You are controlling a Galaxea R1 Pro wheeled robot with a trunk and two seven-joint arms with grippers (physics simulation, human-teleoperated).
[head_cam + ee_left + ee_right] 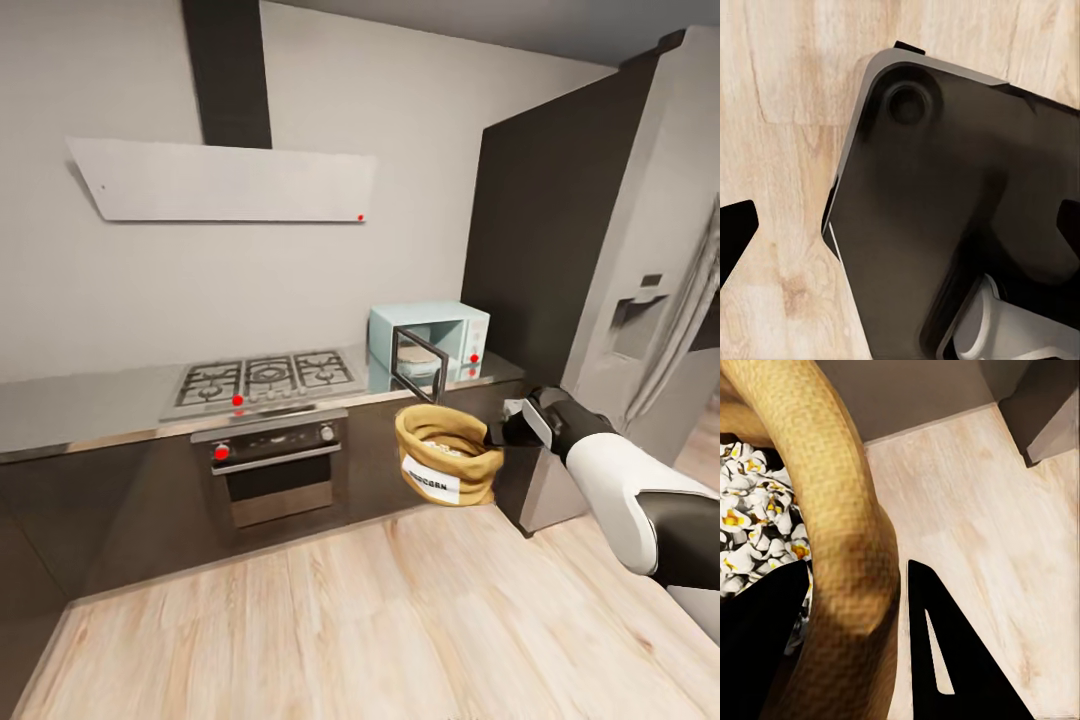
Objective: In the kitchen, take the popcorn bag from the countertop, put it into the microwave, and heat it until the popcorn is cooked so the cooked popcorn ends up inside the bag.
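- Right end effector (497, 432): I read it as clamped on the rolled rim of the popcorn bag (446, 453). The right wrist view shows one finger (761, 637) inside the mouth and the other outside the rim.
- The bag hangs in the air over the wooden floor (350, 620), in front of the dark cabinets and below the front edge of the table (80, 410). It is upright, slightly tilted, label facing me.
- The popcorn (754, 525) in the bag's mouth looks white and puffed, with yellow centres. I judge it already cooked.
- The microwave (430, 338) stands at the right end of the table, beside the hob (265, 380), with its door (418, 362) swung open. Something pale sits inside; I cannot identify it.
- Left end effector: dark finger tips show at the edges of the left wrist view, well apart, holding nothing, above the robot's base (967, 210).
- Advice: I would keep the grip firm and the bag's mouth level, moving slowly so no popcorn spills, and keep the bag clear of the open door when I bring it near.
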